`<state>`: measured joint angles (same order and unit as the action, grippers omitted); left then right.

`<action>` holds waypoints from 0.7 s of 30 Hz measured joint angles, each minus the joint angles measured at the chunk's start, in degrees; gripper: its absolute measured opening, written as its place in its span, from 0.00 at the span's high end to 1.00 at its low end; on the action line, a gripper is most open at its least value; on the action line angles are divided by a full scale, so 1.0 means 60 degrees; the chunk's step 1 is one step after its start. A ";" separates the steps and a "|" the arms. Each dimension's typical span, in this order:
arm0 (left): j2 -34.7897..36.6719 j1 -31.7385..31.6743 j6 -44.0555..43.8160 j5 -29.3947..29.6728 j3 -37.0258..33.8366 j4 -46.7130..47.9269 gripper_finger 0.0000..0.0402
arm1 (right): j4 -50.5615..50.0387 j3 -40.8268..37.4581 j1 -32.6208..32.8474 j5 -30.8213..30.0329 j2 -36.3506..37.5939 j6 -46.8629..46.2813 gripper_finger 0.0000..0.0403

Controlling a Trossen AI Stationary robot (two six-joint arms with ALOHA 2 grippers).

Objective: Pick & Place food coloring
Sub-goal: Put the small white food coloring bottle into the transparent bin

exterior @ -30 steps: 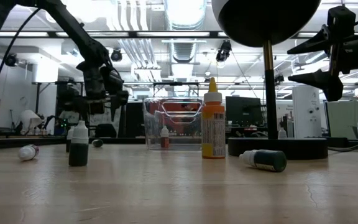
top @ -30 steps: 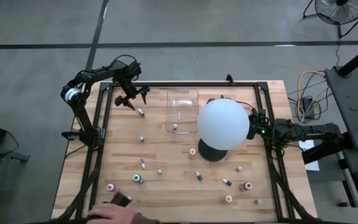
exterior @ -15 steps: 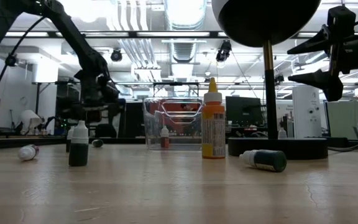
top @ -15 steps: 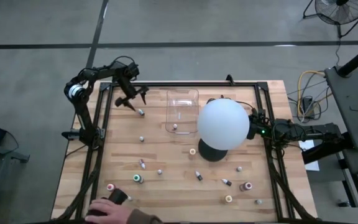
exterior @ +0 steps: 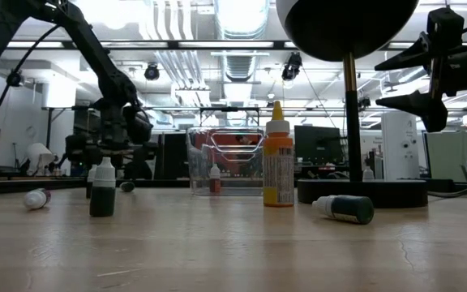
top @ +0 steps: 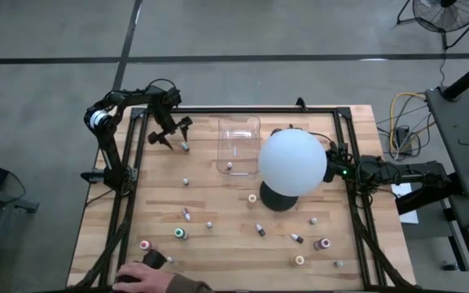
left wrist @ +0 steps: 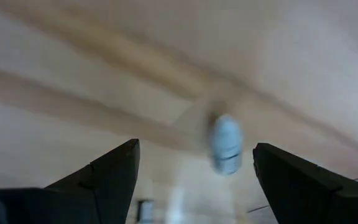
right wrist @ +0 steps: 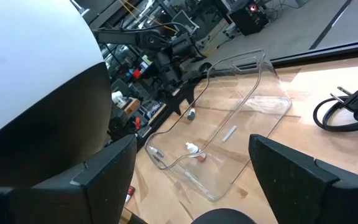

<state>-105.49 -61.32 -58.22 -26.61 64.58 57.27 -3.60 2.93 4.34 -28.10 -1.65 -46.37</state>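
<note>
Landmark: you have the clear tray point(top: 238, 145) near the table's far edge; all places below are given from it

Left gripper: your left gripper point(top: 172, 135) sits low over the wood on the tray's left, fingers point(left wrist: 107, 171) spread apart, nothing between them

Target vial: a small pale vial point(top: 184, 146) lies on its side just left of the tray, right beside the left fingertips; in the left wrist view it shows blurred, ahead of the gap between the two fingers point(left wrist: 227, 144); not gripped

In the tray: one small bottle point(top: 229, 166) with a white cap rests at the tray's near end

Other food coloring: the remaining bottles are scattered on the wood nearer than the tray, well apart from it; among them a green one point(top: 181, 233), a red one point(top: 323, 243) and a yellow one point(top: 300, 260)

Low view: a tall orange-yellow bottle point(exterior: 278, 158) stands upright in front of the tray, a dark bottle point(exterior: 102, 191) stands to its left, and a dark one point(exterior: 345, 208) lies on its side

Right gripper: your right gripper point(right wrist: 191, 177) waits to the tray's right, behind the white globe point(top: 292, 162), fingers spread, holding nothing

Person: a hand point(top: 146, 277) rests at the table's near edge, far from the tray, on a dark object I cannot identify
</note>
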 joint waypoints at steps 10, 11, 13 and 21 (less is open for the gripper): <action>-0.0310 0.0004 -0.0578 -0.0012 -0.0011 -0.0548 0.29 | 0.0000 0.0001 0.0000 0.0000 0.0000 0.0003 0.25; -0.0331 0.0011 -0.0575 -0.0023 -0.0007 -0.0541 0.29 | -0.0003 0.0002 0.0000 0.0001 0.0000 0.0001 0.25; -0.0431 0.0051 -0.0568 -0.0029 0.0017 -0.0533 0.29 | 0.0000 0.0000 0.0000 -0.0001 0.0000 0.0002 0.25; -0.0484 0.0069 -0.0556 -0.0063 0.0015 -0.0585 0.29 | 0.0000 -0.0002 0.0000 0.0001 0.0000 0.0001 0.25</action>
<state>-108.40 -60.90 -61.56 -26.98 64.66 53.76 -3.60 2.92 4.34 -28.10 -1.65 -46.36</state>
